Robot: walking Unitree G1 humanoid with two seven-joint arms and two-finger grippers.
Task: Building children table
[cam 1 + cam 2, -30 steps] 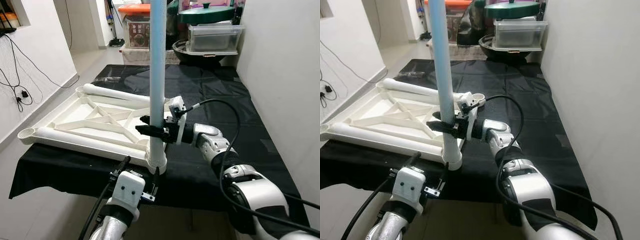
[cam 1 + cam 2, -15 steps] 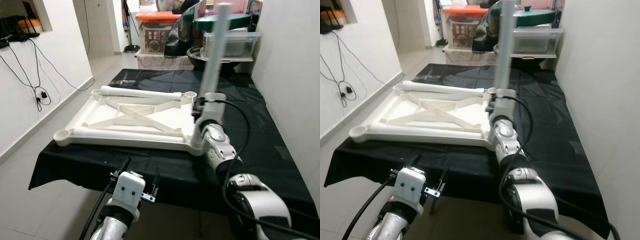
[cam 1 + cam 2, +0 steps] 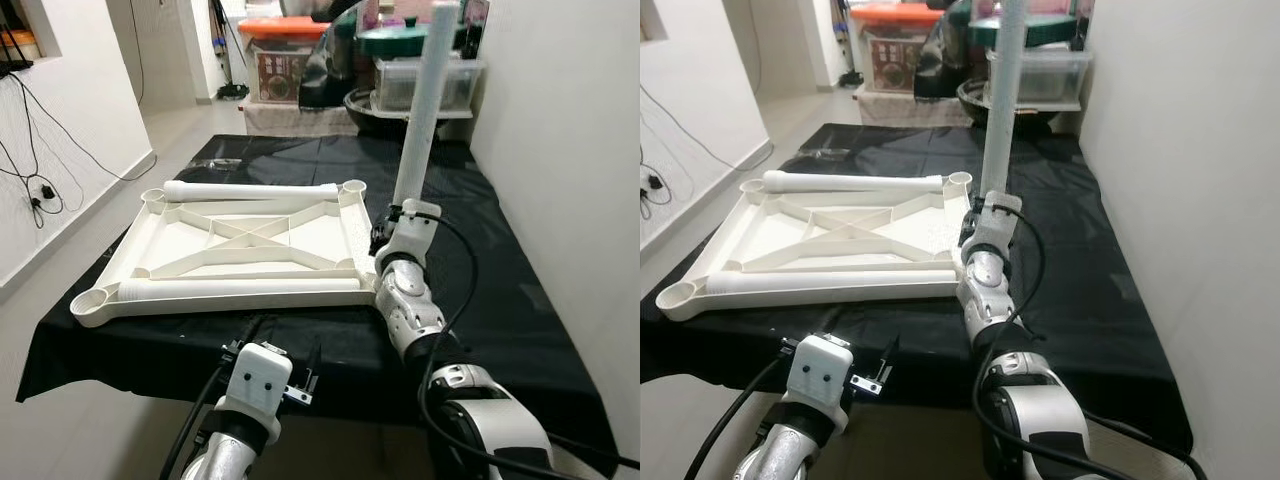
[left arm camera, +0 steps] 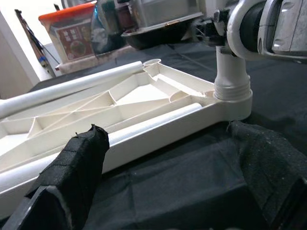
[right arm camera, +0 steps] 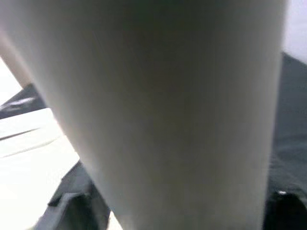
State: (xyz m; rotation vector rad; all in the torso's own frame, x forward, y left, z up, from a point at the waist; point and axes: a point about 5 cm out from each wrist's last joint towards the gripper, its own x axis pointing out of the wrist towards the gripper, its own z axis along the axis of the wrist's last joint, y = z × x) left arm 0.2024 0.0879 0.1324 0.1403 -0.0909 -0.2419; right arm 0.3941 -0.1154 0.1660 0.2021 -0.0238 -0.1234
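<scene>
Right, my right gripper (image 3: 385, 232) is clamped on the white leg tube (image 3: 420, 110), low on its shaft. Tube's long axis runs near vertical, top tilted slightly right, foot seated in the near right corner socket of the upturned white tabletop frame (image 3: 160, 232). Frame lies flat on the black cloth (image 3: 480, 250). Two more tubes lie horizontal in it. My left gripper (image 4: 163, 158) hovers spread wide, holding nothing, at the cloth's near edge.

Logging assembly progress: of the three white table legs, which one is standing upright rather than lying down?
The leg rising from the tabletop frame's near-right corner socket, held by the right gripper. The other two legs lie flat in the frame.
</scene>
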